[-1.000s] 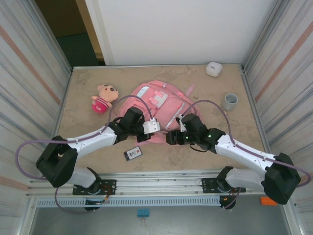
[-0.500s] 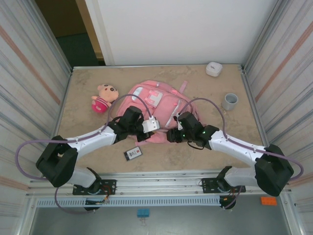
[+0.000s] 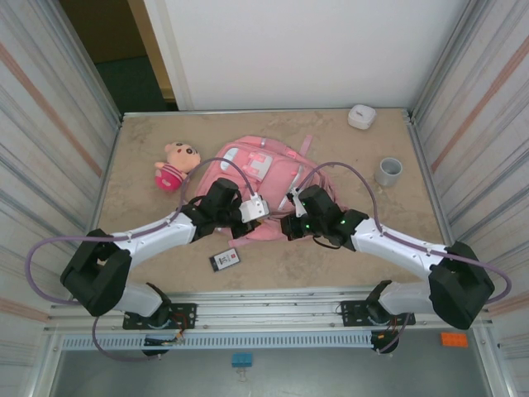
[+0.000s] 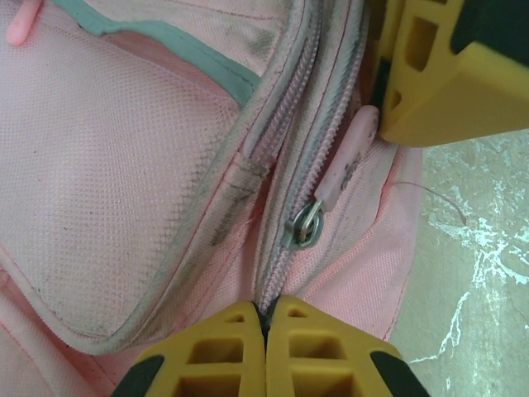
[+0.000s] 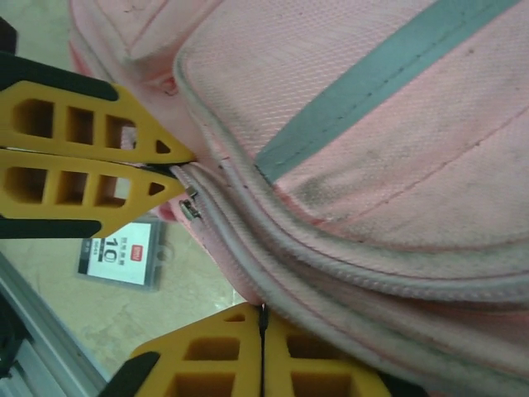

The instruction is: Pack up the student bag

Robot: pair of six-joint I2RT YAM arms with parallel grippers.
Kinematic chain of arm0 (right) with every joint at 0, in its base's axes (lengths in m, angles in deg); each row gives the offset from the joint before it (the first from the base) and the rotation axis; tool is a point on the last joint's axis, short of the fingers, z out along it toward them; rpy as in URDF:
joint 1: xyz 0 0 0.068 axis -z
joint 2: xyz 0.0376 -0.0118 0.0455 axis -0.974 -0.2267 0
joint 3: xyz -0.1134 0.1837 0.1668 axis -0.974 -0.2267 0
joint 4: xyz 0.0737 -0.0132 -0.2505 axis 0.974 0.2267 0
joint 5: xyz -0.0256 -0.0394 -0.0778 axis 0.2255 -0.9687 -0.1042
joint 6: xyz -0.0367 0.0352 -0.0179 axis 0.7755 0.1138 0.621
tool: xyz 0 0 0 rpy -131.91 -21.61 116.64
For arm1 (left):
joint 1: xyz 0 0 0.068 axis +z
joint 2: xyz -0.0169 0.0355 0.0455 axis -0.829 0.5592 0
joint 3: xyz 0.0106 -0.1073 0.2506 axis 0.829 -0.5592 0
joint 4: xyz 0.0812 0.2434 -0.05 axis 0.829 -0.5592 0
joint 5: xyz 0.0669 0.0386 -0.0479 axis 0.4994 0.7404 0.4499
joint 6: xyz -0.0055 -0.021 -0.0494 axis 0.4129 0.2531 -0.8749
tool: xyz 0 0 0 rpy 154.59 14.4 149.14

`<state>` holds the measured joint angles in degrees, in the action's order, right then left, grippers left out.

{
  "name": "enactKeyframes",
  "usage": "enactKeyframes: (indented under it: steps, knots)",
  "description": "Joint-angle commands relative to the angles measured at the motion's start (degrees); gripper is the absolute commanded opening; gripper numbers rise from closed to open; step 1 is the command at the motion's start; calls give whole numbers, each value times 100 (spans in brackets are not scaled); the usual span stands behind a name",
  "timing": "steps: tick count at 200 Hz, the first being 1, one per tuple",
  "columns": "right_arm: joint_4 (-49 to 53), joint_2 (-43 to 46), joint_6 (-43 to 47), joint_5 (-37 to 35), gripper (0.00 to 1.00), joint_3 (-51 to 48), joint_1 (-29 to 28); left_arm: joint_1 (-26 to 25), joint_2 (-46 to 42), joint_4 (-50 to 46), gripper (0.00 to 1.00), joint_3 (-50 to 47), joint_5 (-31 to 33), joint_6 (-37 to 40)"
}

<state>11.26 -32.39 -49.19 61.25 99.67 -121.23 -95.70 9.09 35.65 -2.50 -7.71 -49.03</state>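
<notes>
Beige stone-look surface (image 3: 397, 136): left fingers (image 4: 240, 318) pinch pink fabric backpack (image 3: 277, 174) at its zip seam, zip running straight ahead; right fingers (image 5: 240, 324) sit pressed together by the pull tab (image 4: 351, 157).

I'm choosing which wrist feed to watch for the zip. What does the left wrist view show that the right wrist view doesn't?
Left wrist view: a clear close-up of the round metal zip slider with its pink rubber pull tab. Right wrist view instead: the small white-and-red labelled packet lying on the beige marbled table. Both: the large pink fabric backpack with grey-green trim, that table, and the yellow left fingers and right fingers, shut at the bag's zip edge.
</notes>
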Motion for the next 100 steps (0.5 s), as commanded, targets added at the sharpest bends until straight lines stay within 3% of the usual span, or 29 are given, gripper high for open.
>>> enactKeyframes:
  steps: [1,35,83,100]
  knots:
    - [-474,253,96,149,2,166,19,-31,-166,296,7,-47,-335,-164]
    - [-449,454,2,265,0,46,151,-31,-359,297,36,-69,-260,-243]
    - [-418,557,-38,334,0,-77,197,-29,-642,125,67,-93,64,33]
    - [-225,521,-162,182,19,-67,213,-29,-556,-24,75,-32,448,327]
